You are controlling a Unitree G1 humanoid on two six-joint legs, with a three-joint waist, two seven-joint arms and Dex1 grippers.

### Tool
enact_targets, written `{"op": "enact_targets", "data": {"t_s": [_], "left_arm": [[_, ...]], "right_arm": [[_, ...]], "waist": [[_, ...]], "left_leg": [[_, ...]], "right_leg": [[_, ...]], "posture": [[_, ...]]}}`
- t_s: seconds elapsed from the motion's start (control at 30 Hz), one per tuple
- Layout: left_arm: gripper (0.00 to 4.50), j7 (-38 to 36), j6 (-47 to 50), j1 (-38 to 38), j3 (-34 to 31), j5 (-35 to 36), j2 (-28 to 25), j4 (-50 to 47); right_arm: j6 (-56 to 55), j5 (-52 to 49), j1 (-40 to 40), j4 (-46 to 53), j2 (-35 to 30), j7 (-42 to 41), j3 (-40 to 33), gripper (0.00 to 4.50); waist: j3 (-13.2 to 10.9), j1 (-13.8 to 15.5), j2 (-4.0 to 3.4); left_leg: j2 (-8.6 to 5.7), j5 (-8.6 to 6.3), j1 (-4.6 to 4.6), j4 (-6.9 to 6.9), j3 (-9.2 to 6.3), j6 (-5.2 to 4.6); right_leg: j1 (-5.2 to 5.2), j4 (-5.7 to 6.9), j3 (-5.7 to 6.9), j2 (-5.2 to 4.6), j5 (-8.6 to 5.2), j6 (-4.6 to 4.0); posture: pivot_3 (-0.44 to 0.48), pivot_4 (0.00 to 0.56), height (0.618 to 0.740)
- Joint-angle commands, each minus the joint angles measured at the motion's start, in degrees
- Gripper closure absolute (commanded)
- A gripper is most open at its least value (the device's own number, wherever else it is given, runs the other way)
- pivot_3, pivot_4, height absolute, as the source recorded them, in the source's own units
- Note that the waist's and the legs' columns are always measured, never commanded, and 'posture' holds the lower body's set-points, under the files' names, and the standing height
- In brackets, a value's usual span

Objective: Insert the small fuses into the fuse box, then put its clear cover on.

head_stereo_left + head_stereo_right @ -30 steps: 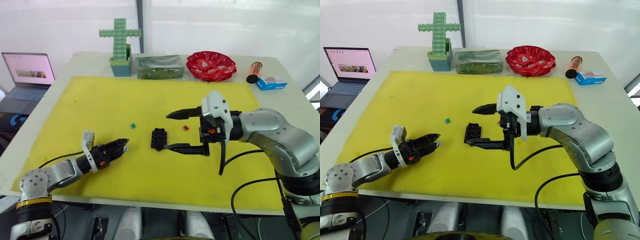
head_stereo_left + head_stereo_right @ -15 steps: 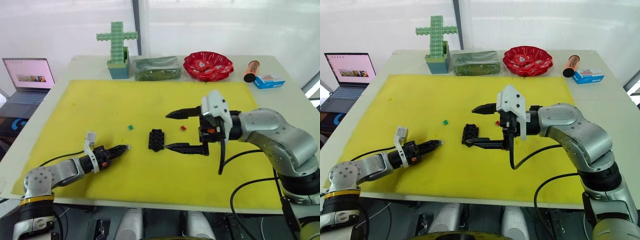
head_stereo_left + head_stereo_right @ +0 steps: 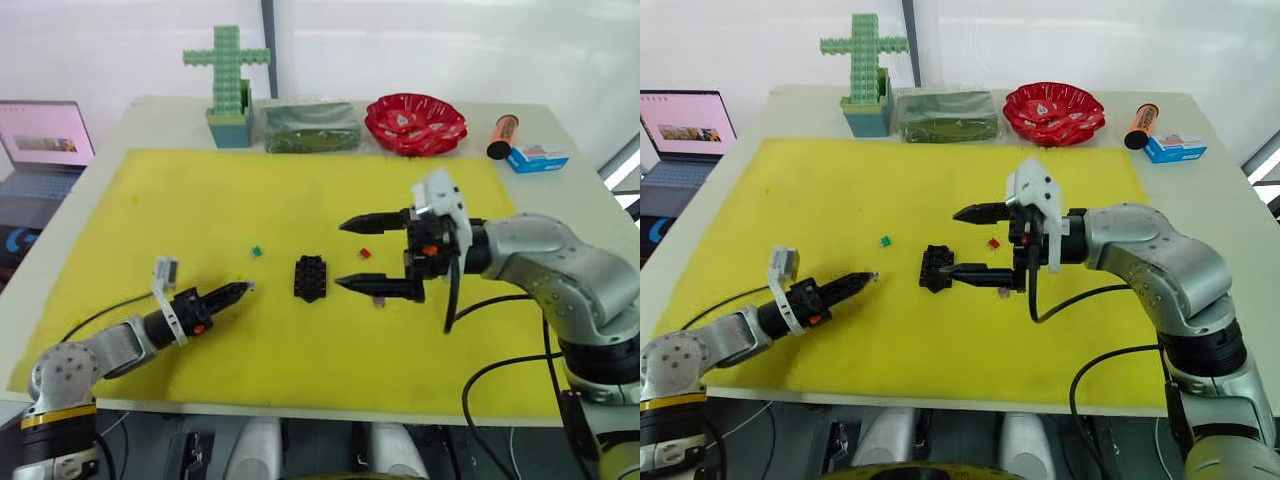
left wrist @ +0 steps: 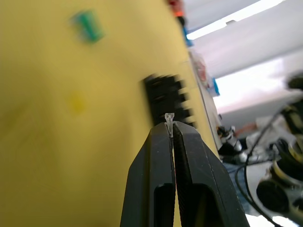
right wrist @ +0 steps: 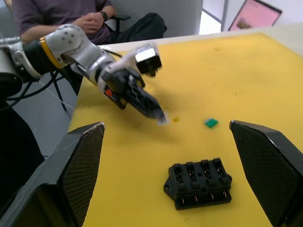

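Observation:
The black fuse box (image 3: 310, 278) lies in the middle of the yellow mat (image 3: 180, 200). My left gripper (image 3: 243, 289) hovers low to its left, shut on a tiny pale grey fuse (image 4: 169, 118) pinched at the fingertips. My right gripper (image 3: 343, 253) stands wide open just right of the fuse box, one finger above the other, holding nothing. A green fuse (image 3: 256, 250) lies left of the box. Between the right gripper's fingers a red fuse (image 3: 365, 253) rests on the mat, and a small purplish fuse (image 3: 379, 300) lies under the lower finger. The clear cover is out of view.
Along the table's far edge stand a green block cross (image 3: 225, 70), a dark green box (image 3: 300, 128), a red bowl (image 3: 415, 123), an orange marker (image 3: 500, 137) and a blue carton (image 3: 538, 158). A laptop (image 3: 45, 135) sits far left. A person (image 5: 71, 19) sits beyond the table's left side.
My left gripper's fingers have closed on the pale grey fuse and now hold it just off the mat. The camera view has shifted; my right gripper stays open by the fuse box.

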State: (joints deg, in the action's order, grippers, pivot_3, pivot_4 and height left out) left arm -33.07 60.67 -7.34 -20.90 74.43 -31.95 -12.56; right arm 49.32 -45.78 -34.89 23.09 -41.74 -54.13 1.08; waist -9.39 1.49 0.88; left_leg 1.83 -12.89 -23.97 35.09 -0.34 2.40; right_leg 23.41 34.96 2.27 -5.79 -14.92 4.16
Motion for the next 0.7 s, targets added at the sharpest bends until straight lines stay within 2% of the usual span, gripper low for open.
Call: {"op": "enact_targets", "data": {"t_s": [0.03, 0.1, 0.2, 0.3, 0.4, 0.5, 0.6, 0.63, 0.7], "left_arm": [[4.46, -1.83, -2.09, -7.09, 1.43, 2.28, 0.64, -3.13], [4.46, -3.10, -1.19, -11.40, 2.49, 5.08, 1.19, -3.39], [4.46, -6.02, -3.87, -14.72, 5.15, 2.36, 1.74, -6.38], [4.50, -9.93, -7.43, -15.19, 7.85, -2.32, 1.60, -8.47], [4.50, -12.79, -10.10, -13.95, 9.83, -5.43, 1.54, -9.52], [4.50, -14.90, -12.42, -12.80, 11.50, -8.23, 1.52, -10.17], [4.50, -15.75, -13.87, -13.00, 12.38, -9.60, 1.84, -9.89], [4.50, -16.22, -14.36, -13.13, 12.77, -10.16, 1.83, -9.83], [4.50, -16.48, -14.79, -13.41, 13.21, -10.55, 1.96, -9.70]], "right_arm": [[2.85, -4.01, -3.08, -1.98, -0.55, -1.39, -2.73, 0.00], [5.28, -6.14, -3.64, -2.95, -0.44, -1.66, -3.11, 0.00], [8.33, -9.44, -3.87, -4.07, 0.46, -0.92, -4.16, 0.00], [10.79, -12.86, -4.74, -5.57, 2.04, 0.78, -5.72, 0.55], [10.94, -12.47, -5.12, -5.17, 2.57, 2.00, -5.35, 1.51], [11.68, -13.58, -5.12, -4.47, 3.36, 2.87, -5.24, 1.51], [12.25, -14.35, -5.04, -3.98, 4.21, 4.34, -5.48, 2.02], [12.55, -14.66, -4.99, -3.72, 4.29, 4.66, -5.50, 2.35], [13.05, -15.31, -4.92, -3.27, 4.31, 5.07, -5.56, 2.35]], "waist": [[-0.03, 0.34, -0.01], [-0.05, 0.45, 0.06], [-0.05, 0.45, 0.06], [-0.06, 0.21, 0.07], [-0.07, 0.12, 0.06], [-0.07, 0.01, 0.06], [-0.08, -0.02, 0.06], [-0.08, -0.04, 0.06], [-0.08, -0.09, 0.06]], "left_leg": [[-0.05, 0.00, -0.03, 0.00, 0.06, -0.01], [-0.16, -0.02, -0.16, 0.08, 0.10, -0.10], [-0.23, -0.14, -0.29, 0.09, 0.21, -0.30], [-0.23, -0.19, -0.33, 0.07, 0.29, -0.39], [-0.14, -0.19, -0.33, 0.03, 0.22, -0.40], [0.04, -0.18, -0.30, 0.06, 0.15, -0.40], [0.18, -0.18, -0.30, 0.11, 0.06, -0.40], [0.19, -0.17, -0.28, 0.15, 0.05, -0.40], [0.19, -0.15, -0.26, 0.23, 0.03, -0.38]], "right_leg": [[0.00, -0.04, -0.02, -0.07, 0.00, 0.00], [-0.03, -0.21, -0.01, -0.04, 0.01, 0.00], [-0.19, -0.63, 0.01, 0.15, 0.06, 0.06], [-0.20, -0.71, 0.00, 0.22, 0.38, 0.65], [-0.17, -0.70, 0.03, 0.39, 0.46, 0.88], [-0.18, -0.69, 0.03, 0.61, 0.49, 0.94], [-0.17, -0.66, 0.03, 0.78, 0.47, 0.91], [-0.17, -0.62, 0.03, 0.79, 0.43, 0.82], [-0.20, -0.58, 0.02, 0.79, 0.45, 0.79]], "posture": [[0.000, 0.150, 0.740], [0.000, 0.150, 0.740], [0.000, 0.150, 0.740], [0.000, 0.150, 0.740], [0.000, 0.150, 0.740], [0.000, 0.150, 0.740], [0.000, 0.150, 0.740], [0.000, 0.150, 0.740], [0.000, 0.150, 0.740]]}}
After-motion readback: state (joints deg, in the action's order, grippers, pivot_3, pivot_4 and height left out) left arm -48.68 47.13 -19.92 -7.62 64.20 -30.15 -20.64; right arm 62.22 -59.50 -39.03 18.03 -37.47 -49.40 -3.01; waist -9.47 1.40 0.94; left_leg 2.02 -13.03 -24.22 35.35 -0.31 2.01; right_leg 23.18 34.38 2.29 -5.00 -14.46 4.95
